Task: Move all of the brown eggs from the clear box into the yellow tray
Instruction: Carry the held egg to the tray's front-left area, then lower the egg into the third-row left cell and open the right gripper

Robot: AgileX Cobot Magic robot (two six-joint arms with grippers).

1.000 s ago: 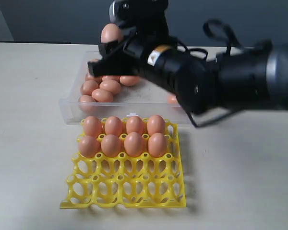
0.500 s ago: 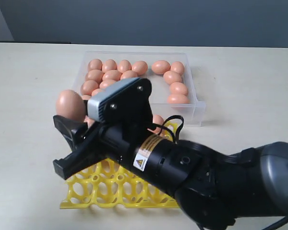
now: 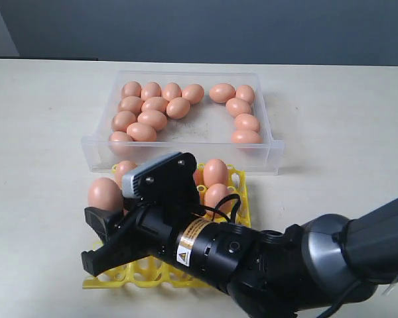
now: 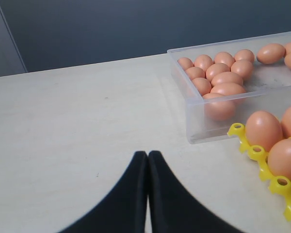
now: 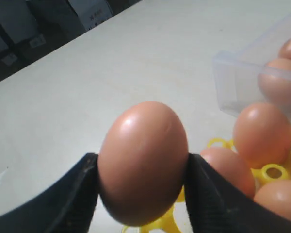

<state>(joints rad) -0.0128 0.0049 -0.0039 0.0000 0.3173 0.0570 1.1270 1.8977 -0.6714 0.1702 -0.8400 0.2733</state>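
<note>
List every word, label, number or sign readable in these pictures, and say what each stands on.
On the right arm, a sticker: a warning triangle shows, but its print is too small to read.
On a background box in the right wrist view: dark marks, too blurred to read.
No text on the brown eggs, the clear box or the yellow tray.

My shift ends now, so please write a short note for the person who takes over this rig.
Right gripper: shut on one brown egg, at the left side of the yellow tray.
Left gripper: shut, empty, over the table.
Done: some eggs sit in the tray's far rows; the arm hides part of them.
Left: seat the held egg, then move about sixteen loose eggs out of the clear box.
</note>
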